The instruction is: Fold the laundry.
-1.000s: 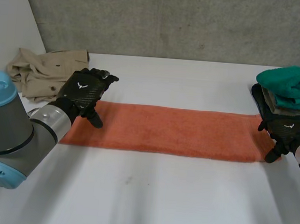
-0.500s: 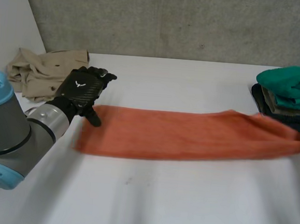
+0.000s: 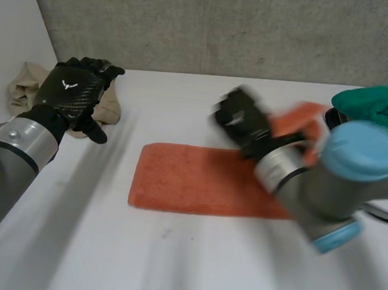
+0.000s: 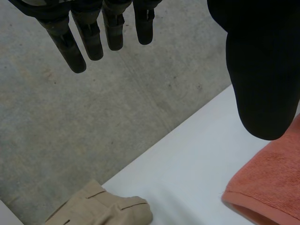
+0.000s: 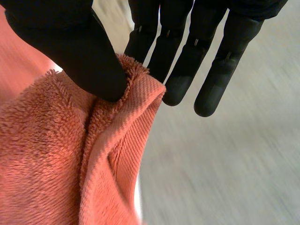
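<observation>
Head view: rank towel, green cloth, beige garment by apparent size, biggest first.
1. Towel: clearly the largest.
2-3. Green cloth and beige garment: not ranked. The left hand covers much of the garment, and the cloth runs off the view's edge, so only the visible parts compare, and they look alike.

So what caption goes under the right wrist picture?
Right hand pinching the orange towel by its edge, mid-fold.

The right arm [image 3: 339, 180] hides part of the orange towel [image 3: 191, 182], and the green cloth [image 3: 378, 106] is cut off.
</observation>
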### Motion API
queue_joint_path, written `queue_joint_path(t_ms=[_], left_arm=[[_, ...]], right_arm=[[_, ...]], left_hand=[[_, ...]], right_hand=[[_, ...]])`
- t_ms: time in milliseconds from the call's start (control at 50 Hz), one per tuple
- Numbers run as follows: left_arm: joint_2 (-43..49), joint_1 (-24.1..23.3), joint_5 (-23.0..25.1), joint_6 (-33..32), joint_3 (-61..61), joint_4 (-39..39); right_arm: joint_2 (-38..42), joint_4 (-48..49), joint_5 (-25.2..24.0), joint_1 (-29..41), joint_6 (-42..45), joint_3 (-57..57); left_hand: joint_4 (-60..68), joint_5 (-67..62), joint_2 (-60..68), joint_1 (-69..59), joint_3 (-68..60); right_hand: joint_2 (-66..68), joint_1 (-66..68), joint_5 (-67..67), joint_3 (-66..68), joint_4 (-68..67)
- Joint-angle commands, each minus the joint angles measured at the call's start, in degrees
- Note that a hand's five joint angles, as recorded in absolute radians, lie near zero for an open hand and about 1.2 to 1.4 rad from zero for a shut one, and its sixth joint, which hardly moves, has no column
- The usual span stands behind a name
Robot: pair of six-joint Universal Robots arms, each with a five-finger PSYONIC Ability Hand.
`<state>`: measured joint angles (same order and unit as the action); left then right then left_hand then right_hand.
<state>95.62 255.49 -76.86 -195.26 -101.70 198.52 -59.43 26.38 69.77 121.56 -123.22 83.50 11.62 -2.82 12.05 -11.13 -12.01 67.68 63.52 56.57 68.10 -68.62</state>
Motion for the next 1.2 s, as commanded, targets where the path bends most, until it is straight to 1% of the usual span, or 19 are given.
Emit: queue_joint_path(t_ms=[20, 120, 140, 160, 180, 200, 240, 300, 420, 520, 660, 720, 740, 760, 780, 940, 1040, 1120, 1200], left_arm=[[0.8, -0.5, 0.0, 0.1, -0.7, 0.7], [1.5, -1.2, 0.0, 0.0, -0.5, 2.5], [1.8, -1.4, -0.1, 0.0, -0.4, 2.7], [2.1, -1.6, -0.1, 0.0, -0.3, 3.1], [2.6, -2.0, -0.2, 0.0, 0.0, 3.5], [2.8, -2.3, -0.2, -0.1, 0.1, 3.7], [3.0, -2.6, -0.2, -0.1, 0.3, 3.9], [3.4, -3.3, -0.2, -0.1, 0.8, 4.2], [6.8, -8.4, -0.6, -0.3, 3.0, 4.5], [11.7, -13.8, -1.4, -0.7, 5.3, 4.9], [17.6, -18.4, -7.4, -0.8, 10.0, 4.8], [17.8, -18.6, -9.0, -0.8, 10.5, 4.7], [17.7, -18.6, -9.1, -0.8, 10.5, 4.7], [17.5, -18.6, -9.1, -0.7, 10.5, 4.7], [17.3, -18.6, -9.2, -0.7, 10.3, 4.7], [13.8, -17.3, -9.6, -0.7, 8.5, 4.2], [9.2, -12.8, -9.5, -0.6, 5.9, 4.3], [5.7, -9.5, -9.5, -0.3, 4.1, 4.5], [4.0, -7.9, -9.5, -0.1, 2.9, 4.5]], right_arm=[[11.7, -1.0, -3.3, 10.7, 1.4, -5.1], [13.7, -1.4, -1.3, 11.7, 0.7, -7.6], [13.3, -1.4, -0.5, 11.7, 0.4, -7.6], [12.0, -1.4, 2.3, 11.5, -0.4, -7.3], [11.2, -1.4, 4.0, 11.4, -1.4, -6.9], [10.3, -1.3, 5.9, 11.4, -2.5, -6.7], [7.6, -1.6, 11.2, 10.5, -8.4, -5.5], [2.9, -2.8, 15.0, 7.7, -19.2, -2.7], [-4.7, -12.4, 14.9, 2.8, -33.7, 2.1], [-6.1, -21.3, 15.2, -4.2, -34.5, 6.5], [-4.6, -19.9, 15.2, -10.2, -30.7, 11.7], [-2.2, -17.2, 15.4, -11.4, -27.3, 12.6], [-1.9, -16.0, 15.5, -11.6, -26.7, 12.6], [-1.8, -13.1, 15.5, -11.8, -25.8, 12.8], [-1.9, -11.5, 15.6, -11.8, -25.2, 12.8], [-3.3, -5.2, 16.1, -9.7, -22.1, 7.7], [-3.7, -3.8, 14.3, -0.1, -22.0, 3.3], [-0.9, -3.7, 8.1, 7.6, -22.0, -0.6], [6.2, -5.0, -1.7, 12.1, -22.4, -3.2]], left_hand=[[0.6, 0.6, 0.2, -1.1, -0.2], [0.6, 0.6, 0.2, -1.1, -0.2], [0.8, 0.4, 0.3, -1.3, -0.4], [0.8, 0.4, 0.3, -1.3, -0.4], [0.8, 0.4, 0.3, -1.3, -0.4], [0.8, 0.4, 0.3, -1.3, -0.4], [0.8, 0.4, 0.3, -1.3, -0.4], [0.8, 0.4, 0.3, -1.3, -0.4], [0.9, 0.3, 0.5, -1.4, -0.6], [1.3, -0.1, 0.9, -1.8, -0.9], [1.3, -0.1, 0.9, -1.8, -0.9], [1.1, 0.1, 0.7, -1.6, -0.7], [1.1, 0.1, 0.7, -1.6, -0.7], [1.1, 0.1, 0.7, -1.6, -0.7], [1.1, 0.1, 0.7, -1.6, -0.7], [0.9, 0.3, 0.5, -1.4, -0.6], [0.8, 0.4, 0.3, -1.3, -0.4], [0.8, 0.4, 0.3, -1.3, -0.4], [0.8, 0.4, 0.3, -1.3, -0.4]], right_hand=[[12.3, 16.5, 13.4, 11.9, -11.4], [7.4, 11.5, 8.5, 7.0, -6.4], [-9.0, -4.8, -7.9, -9.4, 9.9], [-42.0, -37.8, -40.8, -42.4, 42.9], [-53.9, -49.8, -52.8, -54.4, 54.9], [-57.7, -53.5, -56.6, -58.1, 58.6], [-57.7, -53.5, -56.6, -58.1, 58.6], [-57.7, -53.5, -56.6, -58.1, 58.6], [-57.7, -53.5, -56.6, -58.1, 58.6], [-57.7, -53.5, -56.6, -58.1, 58.6], [-57.7, -53.5, -56.6, -58.1, 58.6], [-26.8, -22.6, -25.7, -27.2, 27.7], [-11.5, -7.3, -10.4, -11.9, 12.4], [12.1, 16.2, 13.2, 11.7, -11.1], [12.3, 16.5, 13.4, 11.9, -11.4], [12.3, 16.5, 13.4, 11.9, -11.4], [12.3, 16.5, 13.4, 11.9, -11.4], [12.3, 16.5, 13.4, 11.9, -11.4], [12.3, 16.5, 13.4, 11.9, -11.4]])
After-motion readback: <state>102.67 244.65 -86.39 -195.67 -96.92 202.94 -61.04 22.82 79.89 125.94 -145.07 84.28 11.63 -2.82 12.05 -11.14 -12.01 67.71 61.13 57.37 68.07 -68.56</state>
